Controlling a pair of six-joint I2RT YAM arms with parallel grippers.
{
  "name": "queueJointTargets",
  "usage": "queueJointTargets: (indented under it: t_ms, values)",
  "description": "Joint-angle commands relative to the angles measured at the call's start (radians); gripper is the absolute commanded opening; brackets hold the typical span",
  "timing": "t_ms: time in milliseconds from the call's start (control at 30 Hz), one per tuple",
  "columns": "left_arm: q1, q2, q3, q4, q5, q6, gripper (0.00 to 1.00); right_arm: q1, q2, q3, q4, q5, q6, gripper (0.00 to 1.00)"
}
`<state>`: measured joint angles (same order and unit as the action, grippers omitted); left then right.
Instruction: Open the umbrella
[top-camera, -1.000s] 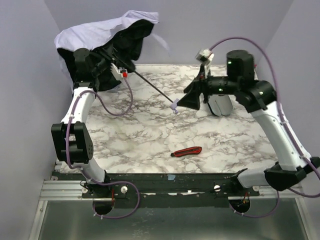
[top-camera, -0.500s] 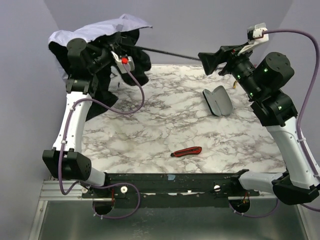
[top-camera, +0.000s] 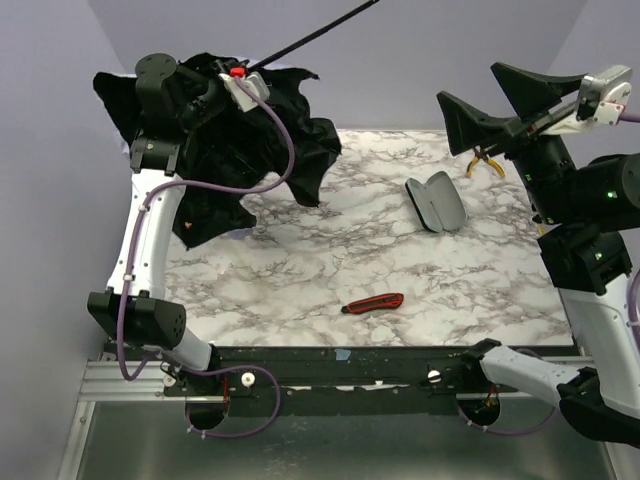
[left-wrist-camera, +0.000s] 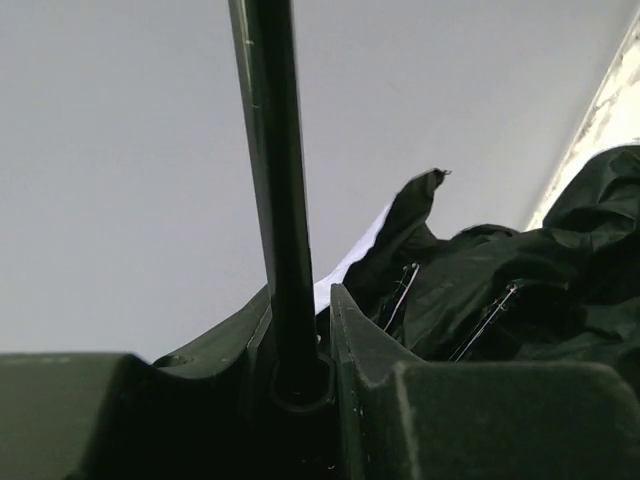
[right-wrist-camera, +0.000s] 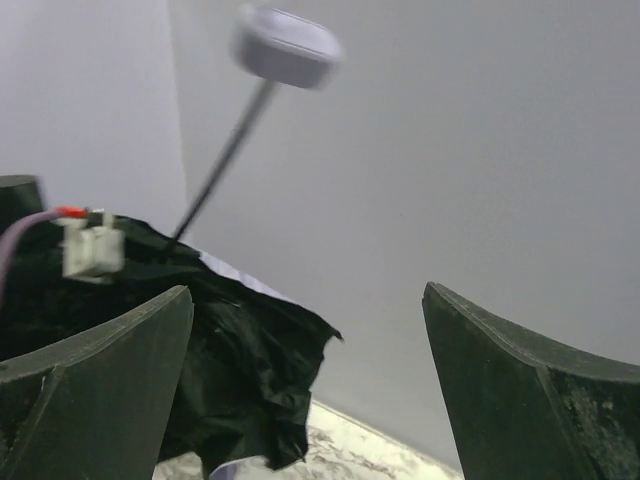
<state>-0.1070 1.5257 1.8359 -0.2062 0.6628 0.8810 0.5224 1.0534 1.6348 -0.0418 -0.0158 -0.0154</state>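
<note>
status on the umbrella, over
Left gripper clamped on umbrella shaft. Right gripper open, empty. Canopy slack, not spread. Knife and pouch lie below, clear.

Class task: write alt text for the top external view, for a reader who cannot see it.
The left gripper grips the umbrella by its black shaft, the black canopy hanging crumpled above the far left corner of the marble table. The right gripper is open and empty.

White-and-grey marbled table (top-camera: 300, 265)
A grey pouch (top-camera: 436, 203) lies on it, a red-and-black knife (top-camera: 373, 302) nearer than the pouch, yellow-handled pliers (top-camera: 484, 161) just beyond it.
</note>
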Motion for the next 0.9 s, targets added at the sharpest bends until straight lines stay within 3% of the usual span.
queueJointTargets:
  t_ms: [0,133,267,400,467,600,733,867]
  values:
    - [-0.004,0.036,0.036,-0.03,-0.085,-0.1,0.0,-0.004,-0.035,-0.01,-0.025,-0.332,-0.083,0.98]
    - [-0.044,0.034,0.021,-0.07,-0.103,0.043,0.0,-0.004,-0.023,-0.047,-0.279,-0.512,-0.223,0.95]
    - [-0.083,0.001,-0.101,0.017,-0.16,0.306,0.0,-0.005,0.006,-0.026,-0.459,-0.521,-0.304,0.93]
    - [-0.085,-0.006,-0.159,0.058,-0.189,0.541,0.0,-0.004,0.019,0.091,-0.433,-0.642,-0.198,0.93]
    - [-0.085,-0.026,-0.223,0.133,-0.182,0.653,0.0,-0.004,0.074,0.166,-0.428,-0.592,-0.09,0.93]
    - [-0.089,-0.04,-0.251,0.168,-0.13,0.752,0.0,-0.005,0.209,0.257,-0.677,-0.511,-0.229,0.93]
    - [-0.094,-0.042,-0.264,0.175,-0.079,0.832,0.0,-0.005,0.331,0.324,-0.933,-0.538,-0.287,0.92]
    - [-0.097,-0.05,-0.287,0.196,-0.029,0.864,0.0,-0.003,0.365,0.256,-1.004,-0.493,-0.32,0.91]
